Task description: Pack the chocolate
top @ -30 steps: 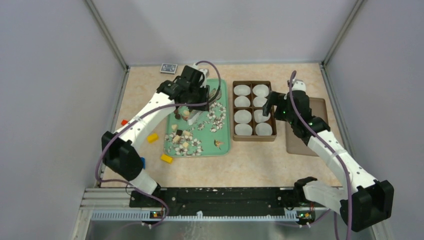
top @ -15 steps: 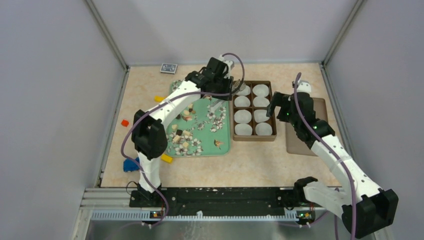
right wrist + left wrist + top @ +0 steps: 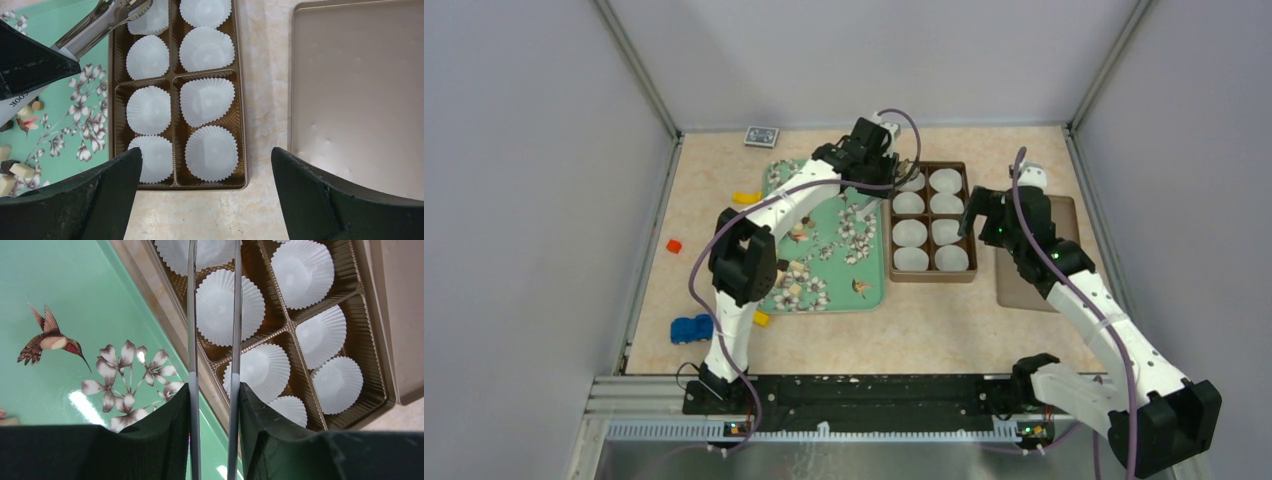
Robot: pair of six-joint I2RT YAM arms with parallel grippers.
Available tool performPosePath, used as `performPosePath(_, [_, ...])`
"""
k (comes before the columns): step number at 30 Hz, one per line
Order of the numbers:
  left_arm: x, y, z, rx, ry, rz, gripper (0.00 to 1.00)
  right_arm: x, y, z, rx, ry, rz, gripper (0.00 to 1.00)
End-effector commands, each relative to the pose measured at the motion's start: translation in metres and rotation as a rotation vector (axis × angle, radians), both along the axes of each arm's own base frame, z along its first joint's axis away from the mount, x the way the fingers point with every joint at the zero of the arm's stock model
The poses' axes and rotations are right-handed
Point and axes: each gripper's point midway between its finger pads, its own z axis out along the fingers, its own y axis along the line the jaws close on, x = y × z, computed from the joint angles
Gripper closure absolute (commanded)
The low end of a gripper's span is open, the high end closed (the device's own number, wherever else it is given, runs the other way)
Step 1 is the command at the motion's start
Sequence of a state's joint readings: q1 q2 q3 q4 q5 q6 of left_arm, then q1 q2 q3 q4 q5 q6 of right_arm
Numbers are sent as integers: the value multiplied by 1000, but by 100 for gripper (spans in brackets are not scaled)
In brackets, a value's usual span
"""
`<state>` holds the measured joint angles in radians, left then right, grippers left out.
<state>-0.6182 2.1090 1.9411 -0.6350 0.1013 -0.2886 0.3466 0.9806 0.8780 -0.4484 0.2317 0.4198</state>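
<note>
Field notes, places taken from the brown box (image 3: 173, 77) with its white paper cups (image 3: 206, 48), mid-tabletop (image 3: 924, 320).

Far left of the box I logged a red block (image 3: 672, 244), well apart from it. A blue toy (image 3: 691, 328) lay left of the box, nearer the arm bases. There were two yellow blocks left of the box, one (image 3: 744, 197) toward the far side and one (image 3: 761, 319) toward the near side, partly behind the left arm. A small patterned card (image 3: 762, 136) sat left of and beyond the box, by the back wall.

The green tray (image 3: 75, 300) lay just beside the box's left wall, long sides parallel. The chocolate (image 3: 20, 170) lay loose on that tray, left of the box: cream squares with tan and dark pieces among the flower print, most toward the tray's near-left end.

The left gripper (image 3: 213, 390) hung over the box's left edge, jaws pinching a pair of metal tongs (image 3: 97, 26) whose blades stood slightly apart. In the right wrist view the tong tips reached over the box's far-left cup. I could not tell whether they carried anything.

The right gripper (image 3: 205, 155) hovered above the box's right edge, jaws spread wide, touching nothing.

A tan lid (image 3: 355, 95) lay flat just right of the box, a narrow strip of tabletop between them.
</note>
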Motion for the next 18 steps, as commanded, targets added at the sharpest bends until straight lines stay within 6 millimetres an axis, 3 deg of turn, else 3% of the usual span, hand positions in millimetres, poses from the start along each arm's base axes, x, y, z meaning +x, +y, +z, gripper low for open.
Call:
performPosePath(1, [20,-12,26,-50,-99,21,75,2,-2,26,11,-68,-11,2])
performPosePath(18, [20,-15,21,-60,-81,20,62,4,-1,23,11,-61,-8,2])
